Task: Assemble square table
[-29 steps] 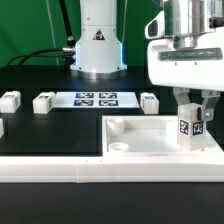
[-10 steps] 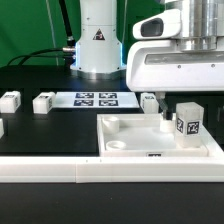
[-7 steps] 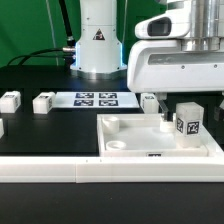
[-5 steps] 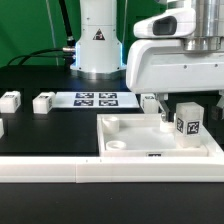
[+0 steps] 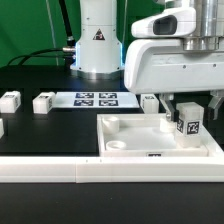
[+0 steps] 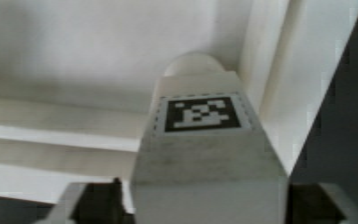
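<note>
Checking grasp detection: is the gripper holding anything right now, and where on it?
Cannot tell. The gripper straddles the upper part of the upright leg, but whether it is touching the leg isn't clear.

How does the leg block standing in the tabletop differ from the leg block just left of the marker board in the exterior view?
The standing leg is upright inside the tabletop; the loose leg lies low on the black table, outside the tabletop. The standing leg sits between the pincer's fingers; the loose leg is well away from the pincer. The standing leg shows a clear black-and-white tag; the loose leg's is too small to tell. Both are small white blocks.
</note>
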### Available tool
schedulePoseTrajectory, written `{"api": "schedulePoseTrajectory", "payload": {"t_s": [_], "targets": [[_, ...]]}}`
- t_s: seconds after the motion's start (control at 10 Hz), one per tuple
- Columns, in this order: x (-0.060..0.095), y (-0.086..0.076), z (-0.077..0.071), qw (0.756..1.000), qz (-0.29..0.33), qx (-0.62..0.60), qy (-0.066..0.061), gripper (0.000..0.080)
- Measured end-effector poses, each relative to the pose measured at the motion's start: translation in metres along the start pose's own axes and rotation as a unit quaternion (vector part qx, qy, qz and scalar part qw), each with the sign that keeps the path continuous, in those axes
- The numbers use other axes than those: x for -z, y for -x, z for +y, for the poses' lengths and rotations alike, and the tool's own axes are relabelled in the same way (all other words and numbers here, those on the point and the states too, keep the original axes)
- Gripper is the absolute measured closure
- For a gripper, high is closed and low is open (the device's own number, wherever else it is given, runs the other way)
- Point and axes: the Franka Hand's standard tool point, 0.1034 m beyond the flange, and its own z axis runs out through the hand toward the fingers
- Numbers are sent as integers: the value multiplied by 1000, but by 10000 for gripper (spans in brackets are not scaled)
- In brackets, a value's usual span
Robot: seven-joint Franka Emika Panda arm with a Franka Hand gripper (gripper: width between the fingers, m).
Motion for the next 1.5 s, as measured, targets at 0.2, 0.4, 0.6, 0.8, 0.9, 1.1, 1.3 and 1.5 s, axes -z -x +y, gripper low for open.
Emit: {"api": "schedulePoseTrajectory", "payload": {"t_s": [0.2,0.4,0.6,0.8,0.9,1.1,1.3,1.5], "targets": [[0,0,0,1000,0,-13,0,510],[0,0,0,999,0,-32,0,509],[0,0,0,993,1,-121,-3,509],[0,-1,1,974,8,-225,-5,509],[0,0,2,966,8,-258,-4,509],[0,0,3,936,13,-351,-3,509],[0,1,5,904,15,-427,2,508],[0,4,5,844,15,-536,4,508]]}}
